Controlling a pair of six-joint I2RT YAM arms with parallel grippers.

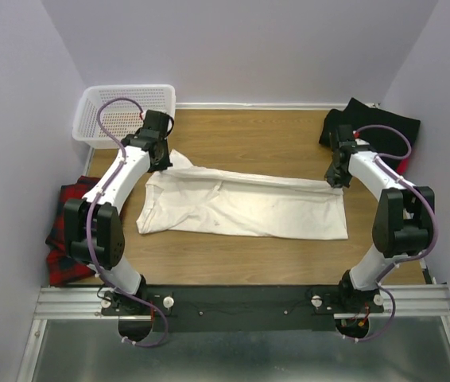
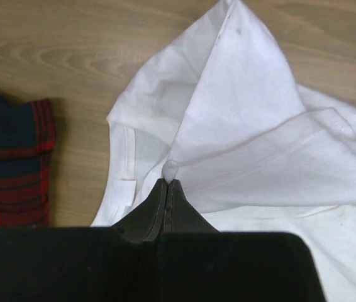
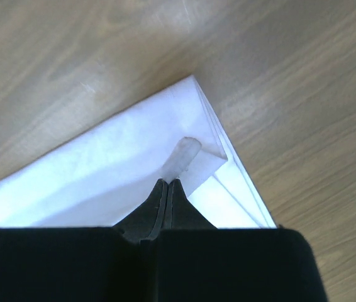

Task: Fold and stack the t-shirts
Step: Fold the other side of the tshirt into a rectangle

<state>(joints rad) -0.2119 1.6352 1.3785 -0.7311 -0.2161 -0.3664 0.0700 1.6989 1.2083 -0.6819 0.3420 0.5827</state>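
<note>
Pinched tight between left gripper (image 2: 167, 184) at collar end and right gripper (image 3: 167, 184) at hem corner: cream-white t-shirt (image 1: 249, 208), stretched flat across wood table (image 1: 249, 135), lilac walls (image 1: 241, 48) around.

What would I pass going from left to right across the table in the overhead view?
red plaid cloth lying at the left edge → cream-white t-shirt spread across the middle → black t-shirt in the far right corner

no readable text, labels (or numbers)
</note>
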